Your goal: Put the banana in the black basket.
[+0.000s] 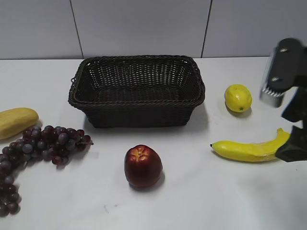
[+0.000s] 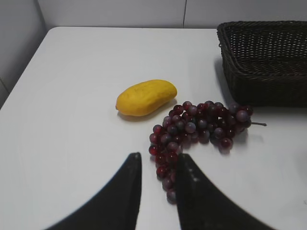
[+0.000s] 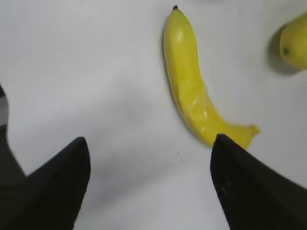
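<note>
**Banana lies just off the right gripper, long axis not yet between the fingers**

Banana (image 1: 249, 150) sits flat on the white counter (image 1: 192, 201) at the right side, in front of and to the right of the black basket (image 1: 136, 91), well apart from it. Dark tip points left toward the middle of the counter; stem end runs right, up against the dark body of the right arm at the frame edge. Long axis roughly left-right in the exterior view.

Right wrist view: right gripper (image 3: 149, 158) spread wide, nothing held. Banana runs away from the camera with its tip farthest and its stem end curving beside the right-hand fingertip (image 3: 225, 148); can't tell if that finger touches it. The fruit lies toward that finger's side, not centred in the gap, so the gripper looks offset from it. My read: the coming move needs a sideways shift toward the banana so the fingers straddle its mid-body across the long axis, then a descent.

Left gripper (image 2: 158, 167) only partly open, empty, over the far-left counter near the grapes (image 2: 196, 129) and a stubby yellow fruit (image 2: 145, 97). Right arm is clearly the nearer one. Lemon (image 1: 238, 97) sits behind the banana, apple (image 1: 143, 166) in front of the basket; both apart from it. Basket looks empty.
</note>
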